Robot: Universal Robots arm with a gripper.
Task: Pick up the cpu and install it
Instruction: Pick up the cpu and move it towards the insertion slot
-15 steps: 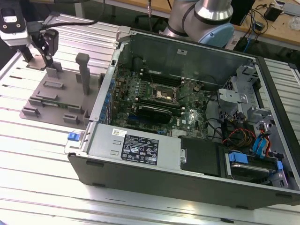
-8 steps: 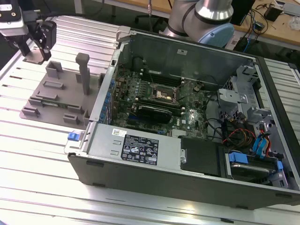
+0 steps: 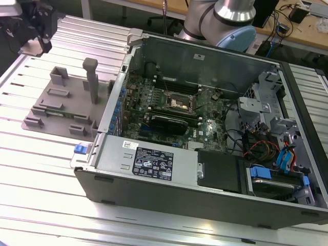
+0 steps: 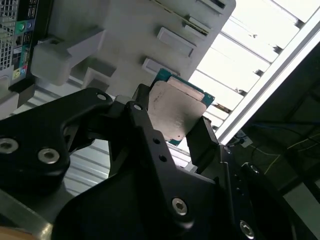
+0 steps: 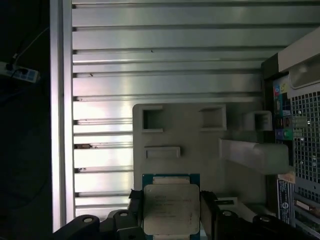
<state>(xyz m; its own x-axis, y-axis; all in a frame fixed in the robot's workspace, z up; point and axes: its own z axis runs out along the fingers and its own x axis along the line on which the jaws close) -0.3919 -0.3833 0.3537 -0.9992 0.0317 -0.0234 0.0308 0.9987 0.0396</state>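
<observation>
The cpu [image 4: 175,107] is a flat square chip with a silvery-grey top plate and a thin green rim. My gripper [image 4: 174,119] is shut on it, one black finger [image 4: 145,112] on each of two opposite edges. In the first wrist view the cpu [image 5: 171,207] hangs in the gripper [image 5: 171,212] above the grey parts fixture [image 5: 200,145]. In the exterior view the gripper [image 3: 38,33] is high at the far left, well away from the black-framed motherboard socket [image 3: 179,102] inside the open computer case [image 3: 154,164].
The grey fixture [image 3: 66,105] with an upright post [image 3: 91,79] lies on the ribbed metal table [image 3: 41,169], to the exterior view's left of the case. The arm's base [image 3: 225,20] stands behind the case. Drive bays and cables [image 3: 271,148] fill the case's right side.
</observation>
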